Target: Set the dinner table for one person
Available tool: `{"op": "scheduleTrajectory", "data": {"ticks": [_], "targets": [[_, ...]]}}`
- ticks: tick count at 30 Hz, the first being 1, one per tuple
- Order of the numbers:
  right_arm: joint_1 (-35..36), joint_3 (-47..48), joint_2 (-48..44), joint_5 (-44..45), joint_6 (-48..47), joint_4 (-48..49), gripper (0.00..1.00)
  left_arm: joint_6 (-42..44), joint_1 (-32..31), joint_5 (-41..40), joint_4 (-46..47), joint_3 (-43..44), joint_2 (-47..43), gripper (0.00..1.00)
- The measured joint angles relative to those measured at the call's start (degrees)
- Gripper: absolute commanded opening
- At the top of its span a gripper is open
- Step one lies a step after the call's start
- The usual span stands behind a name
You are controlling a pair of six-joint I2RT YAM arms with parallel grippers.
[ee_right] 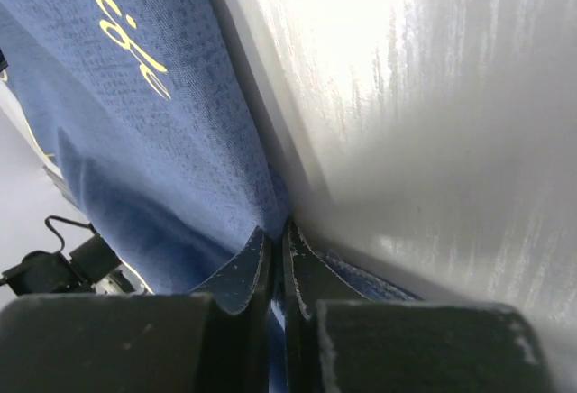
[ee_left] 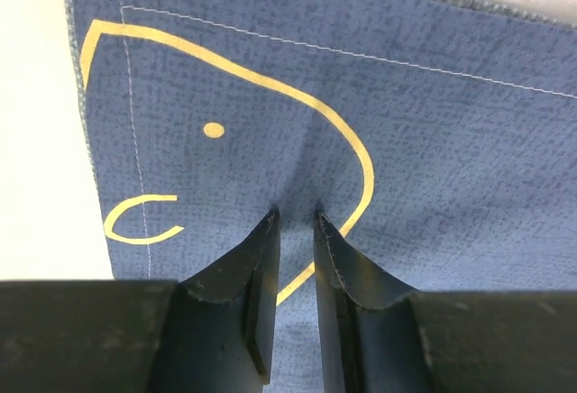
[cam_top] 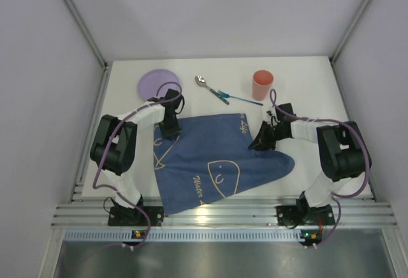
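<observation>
A blue cloth [cam_top: 213, 160] with yellow fish drawings lies spread on the white dinner table [cam_top: 306, 99]. My left gripper [cam_top: 169, 132] presses down on its far left corner. In the left wrist view the jaws [ee_left: 296, 214] stand nearly closed, resting on the cloth [ee_left: 433, 141]. My right gripper [cam_top: 258, 144] grips the cloth's right edge. In the right wrist view it [ee_right: 276, 229] is shut on a fold of the cloth [ee_right: 153, 141], down at the table [ee_right: 433, 95] top.
Behind the cloth stand a purple plate [cam_top: 158, 83], a metal spoon [cam_top: 203, 81], a blue-handled utensil [cam_top: 237, 97] and a pink cup [cam_top: 262, 85]. A slotted aluminium rail [cam_top: 223, 214] runs along the near edge, and grey walls enclose the sides.
</observation>
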Motion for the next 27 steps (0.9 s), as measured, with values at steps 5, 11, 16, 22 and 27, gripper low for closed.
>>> {"op": "scheduleTrajectory", "data": {"ticks": [5,11,16,22,27], "targets": [[-0.5,0.9,0.6,-0.1,-0.1,-0.3,0.0,0.7,0.7,0.6,0.1,0.0,0.0,0.19],[2.0,14.4,-1.1,14.3,-2.7,-16.4,0.0,0.4,0.7,2.6,1.4,-1.1,-0.8,0.15],[15.8,34.7,-6.0,32.4,-4.5,-26.3,0.0,-0.3,0.8,3.1,3.0,-2.6,-1.7,0.12],[33.8,36.8,-8.3,44.4,-3.9,-32.5,0.49,-0.5,0.9,3.1,3.0,-2.7,-1.7,0.12],[40.9,33.2,0.4,48.5,-3.7,-39.5,0.89,-0.5,0.9,3.0,3.0,-2.7,-1.7,0.11]]}}
